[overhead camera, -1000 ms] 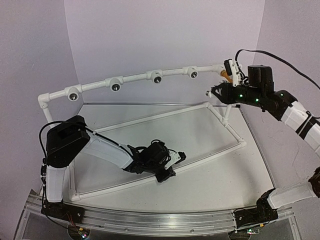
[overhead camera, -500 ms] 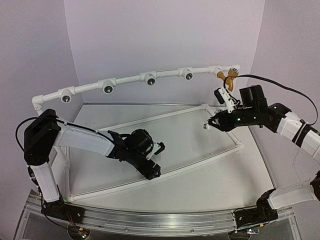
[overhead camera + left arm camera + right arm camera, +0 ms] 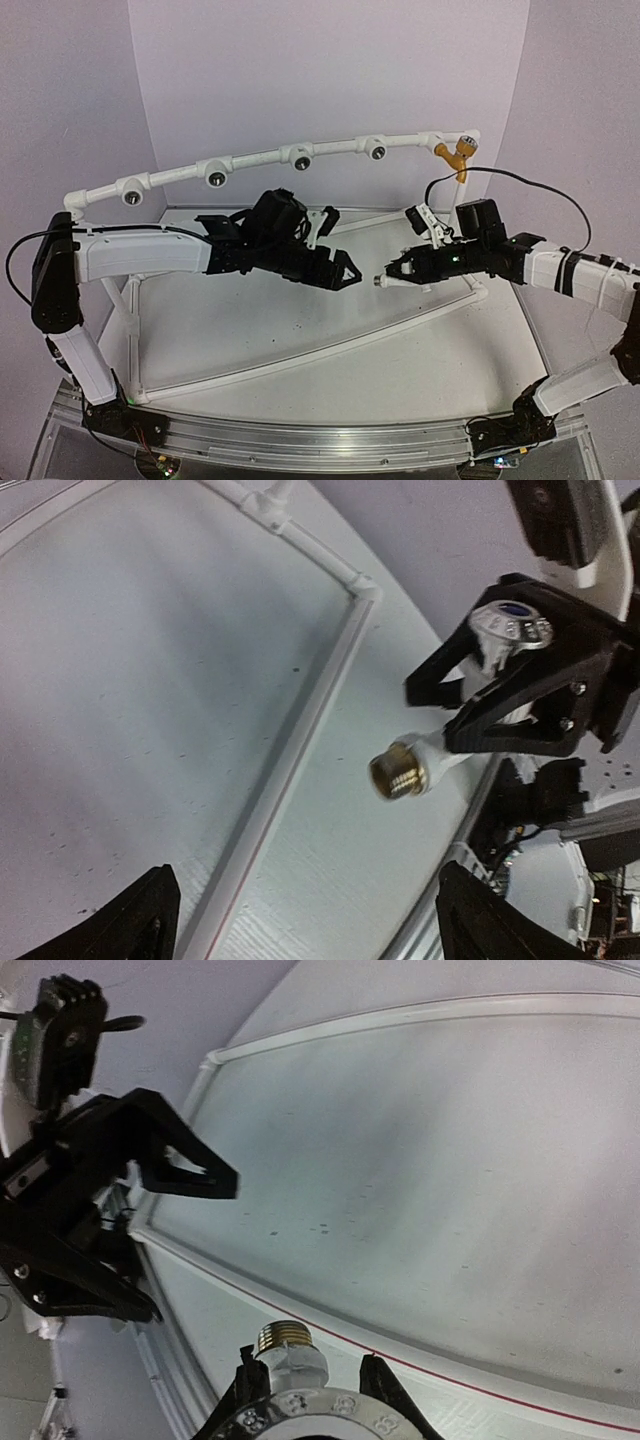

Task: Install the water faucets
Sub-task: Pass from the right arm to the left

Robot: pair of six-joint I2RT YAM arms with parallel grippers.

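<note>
Jaws on the right gripper (image 3: 452,712) are clamped on the white faucet (image 3: 438,753), brass thread (image 3: 396,773) facing the left gripper (image 3: 305,925), its jaws wide apart

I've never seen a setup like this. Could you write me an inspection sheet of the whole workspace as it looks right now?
Surface: pale table carrying a white pipe frame.
Job's things: white faucet held in the air, brass thread pointing toward the left gripper; yellow-orange faucet at the rail's right end, unheld; four round dark sockets along the rail.
Clutter: nothing seen.
Grippers: left gripper open and empty, facing the white faucet; right gripper shut on the white faucet.
Cables: black cable arcs above the right arm; second cable loops beside the left arm.
Surroundings: plain lilac walls on three sides.
</note>
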